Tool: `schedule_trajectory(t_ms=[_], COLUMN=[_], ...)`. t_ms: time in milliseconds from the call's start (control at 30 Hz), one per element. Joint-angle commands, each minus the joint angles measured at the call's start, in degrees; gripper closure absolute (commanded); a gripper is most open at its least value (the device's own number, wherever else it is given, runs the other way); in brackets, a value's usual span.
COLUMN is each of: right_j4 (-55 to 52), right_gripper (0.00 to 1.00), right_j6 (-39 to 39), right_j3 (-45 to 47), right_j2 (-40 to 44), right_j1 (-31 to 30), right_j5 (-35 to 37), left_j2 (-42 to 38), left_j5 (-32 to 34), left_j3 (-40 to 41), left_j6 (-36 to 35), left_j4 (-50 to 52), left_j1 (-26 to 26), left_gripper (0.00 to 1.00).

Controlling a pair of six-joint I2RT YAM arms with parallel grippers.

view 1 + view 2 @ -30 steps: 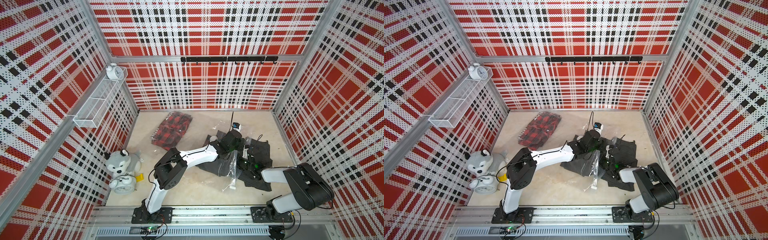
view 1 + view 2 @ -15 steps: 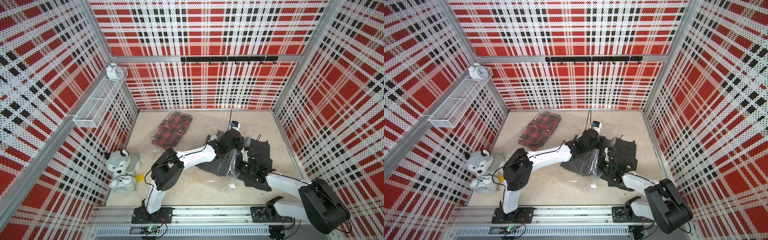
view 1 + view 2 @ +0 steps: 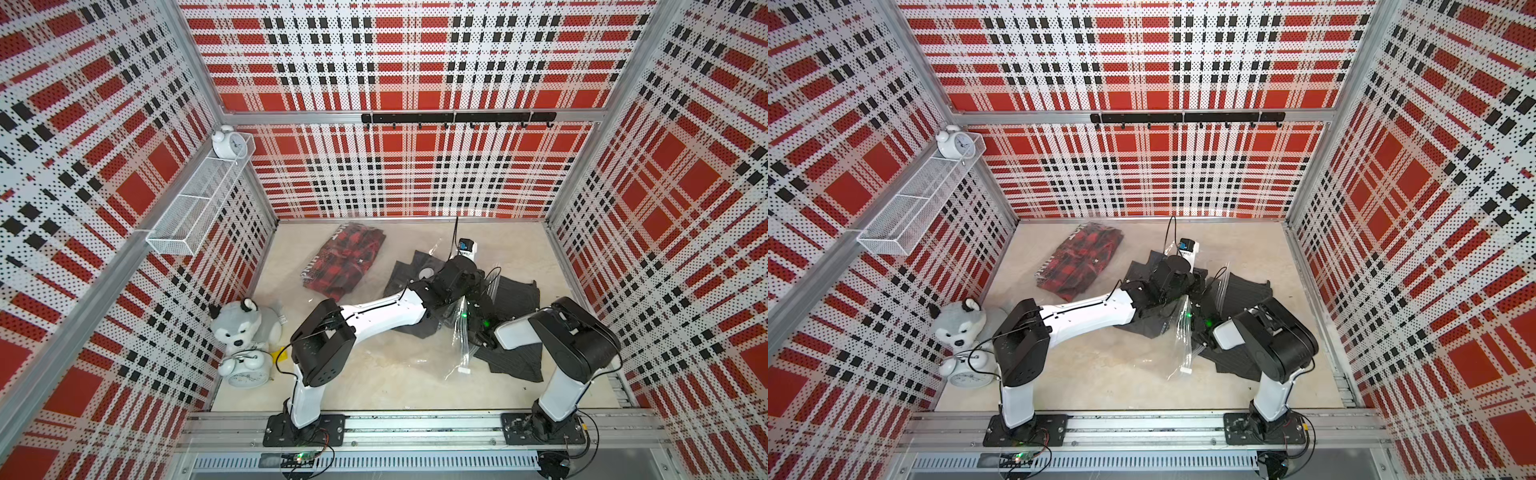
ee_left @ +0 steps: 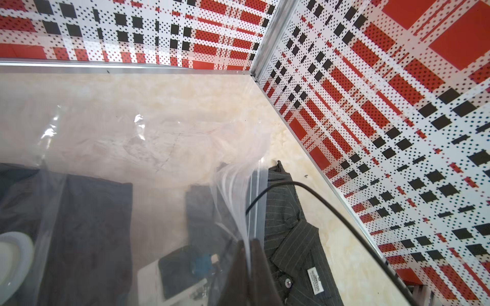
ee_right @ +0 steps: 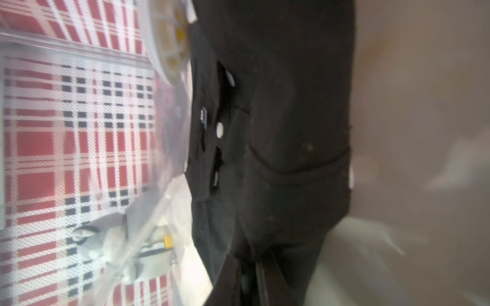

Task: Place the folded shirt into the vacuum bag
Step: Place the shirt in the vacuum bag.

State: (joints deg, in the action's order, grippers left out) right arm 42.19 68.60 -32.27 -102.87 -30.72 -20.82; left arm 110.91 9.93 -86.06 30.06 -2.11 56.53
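Holding clear crinkly plastic vacuum bag (image 4: 119,137) open: left claw (image 4: 249,254) pinches film. Dark pinstriped folded shirt (image 4: 291,238) lies at bag mouth. Right claw (image 3: 477,322): state unclear. Next, likely: push shirt deeper.

— What's on the table (image 3: 374,386)?
— I see a plaid cloth (image 3: 345,262) at the back and a dark shirt (image 3: 517,291) to its right, with the bag (image 3: 459,357) partly over it. A plush (image 3: 243,326) and a clock (image 3: 245,374) touch by the left wall.
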Motion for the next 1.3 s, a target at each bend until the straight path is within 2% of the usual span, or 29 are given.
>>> schedule_trajectory(t_ms=[0,167,300,467,667,767,833,1033,1267], right_j4=[6.15,9.17,9.26,8.12,3.34,4.23,6.56,10.24,12.20], right_gripper=[0.87,0.86,0.81,0.73,0.52,0.48,0.50,0.79,0.85], right_j6=[3.38,7.51,8.27,7.03,2.69,2.98,4.07,6.84,9.45], right_j3=[-3.39,-8.62,-10.78,-5.10,1.24,3.95,3.94,-2.11,-12.42], right_j2=[-4.82,-10.91,-11.80,-5.96,1.01,1.69,0.34,-6.75,-16.16], right_j1=[-0.92,-2.15,-4.36,-4.90,-4.97,-5.00,-5.47,-9.05,-9.96], right_j5=[-0.01,0.08,0.36,1.83,0.87,0.19,-1.15,-2.69,-2.98], left_j2=[-3.21,-4.03,-4.22,-4.64,-4.48,-4.50,-4.43,-4.56,-4.70], left_j5=[-1.60,-1.51,-0.75,-0.27,0.70,0.65,0.48,-0.55,-0.85], left_j3=[0.54,1.47,1.68,1.69,1.23,1.00,0.80,-0.07,-1.01], left_j6=[0.08,0.26,0.17,-0.21,-1.32,-1.50,-1.49,-1.24,-1.06], left_j4=[-3.05,-3.76,-3.86,-3.70,-3.04,-2.88,-2.90,-2.85,-2.75], left_j1=[1.23,1.39,1.41,1.26,0.66,0.25,0.14,0.30,1.14], left_gripper=[1.00,1.00,1.00,1.00,1.00,1.00,1.00,1.00,1.00])
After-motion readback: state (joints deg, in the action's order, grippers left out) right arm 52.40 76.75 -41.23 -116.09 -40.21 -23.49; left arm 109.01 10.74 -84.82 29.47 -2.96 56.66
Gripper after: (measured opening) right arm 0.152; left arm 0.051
